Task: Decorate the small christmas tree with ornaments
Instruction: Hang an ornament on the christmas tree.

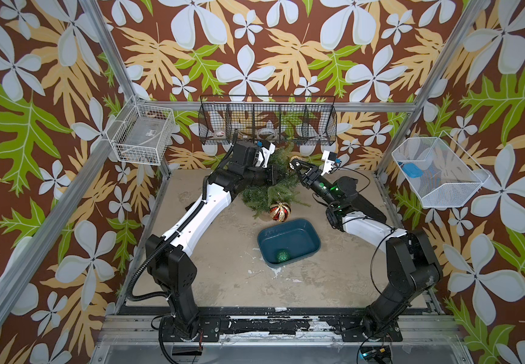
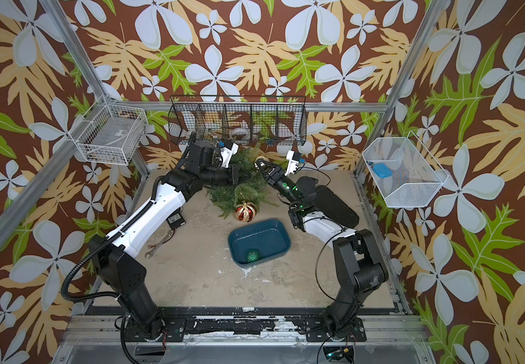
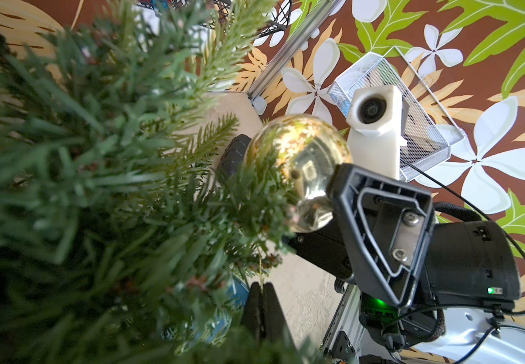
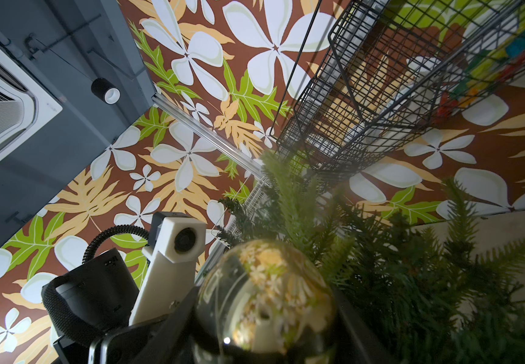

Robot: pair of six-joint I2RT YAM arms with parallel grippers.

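The small christmas tree stands at the back of the surface. The right gripper has its jaws clamped on the gold ball beside the branches. The left gripper has its jaws closed, pinching a thin gold thread. The striped ball hangs low on the tree; the green ball lies in the blue tub.

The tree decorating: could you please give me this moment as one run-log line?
right gripper: shut on gold ball, at tree | left gripper: shut on thread | striped ball: hung | green ball: in tub
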